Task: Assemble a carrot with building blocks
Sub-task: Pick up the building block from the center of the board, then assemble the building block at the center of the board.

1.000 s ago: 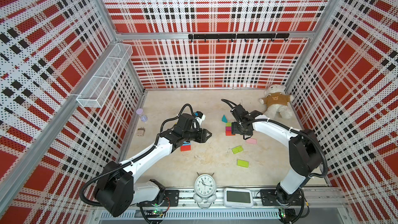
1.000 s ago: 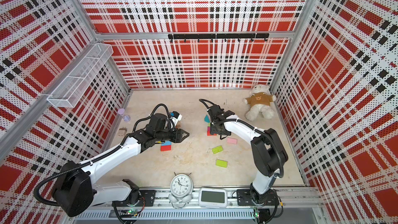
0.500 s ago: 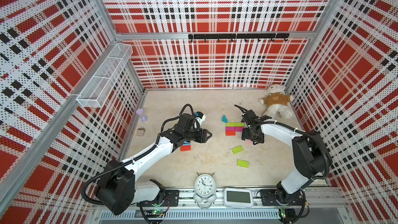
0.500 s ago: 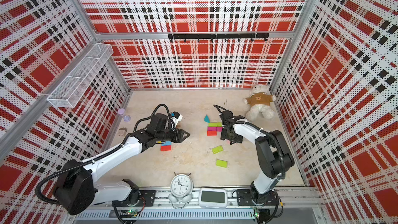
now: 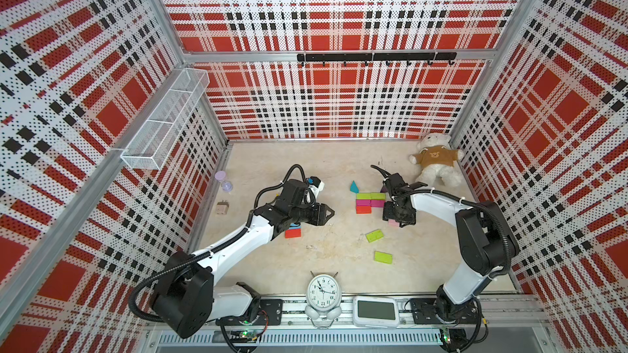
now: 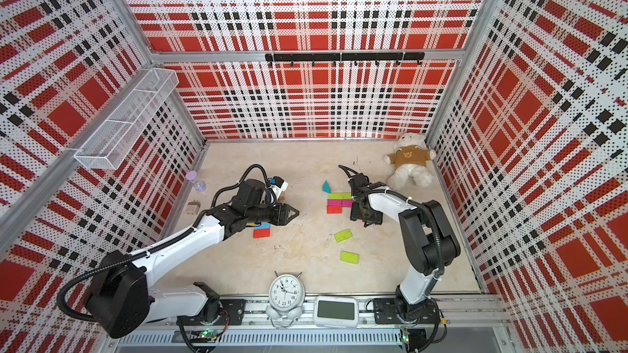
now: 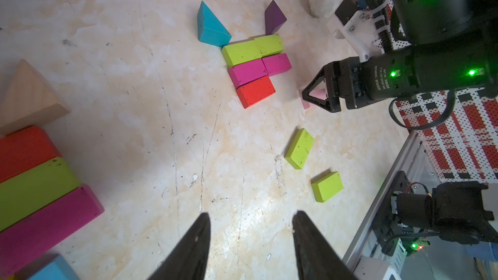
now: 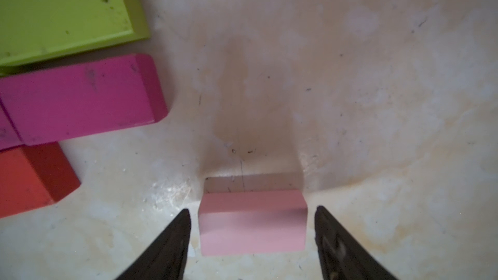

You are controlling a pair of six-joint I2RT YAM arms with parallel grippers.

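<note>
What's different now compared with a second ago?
The right claw drew back off the stacked blocks and now straddles the pink block, open, not gripping it. The left claw, open and empty, and the loose lime blocks stayed put.

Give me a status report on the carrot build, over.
Right end effector open, straddling pink block, not gripping. Left end effector open, empty. Nothing in the way.

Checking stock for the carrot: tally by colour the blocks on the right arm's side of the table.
Lime blocks: 4
Magenta blocks: 2
Red block: 1
Pink block: 1
Teal wedge: 1
Purple wedge: 1
Total: 10
</note>
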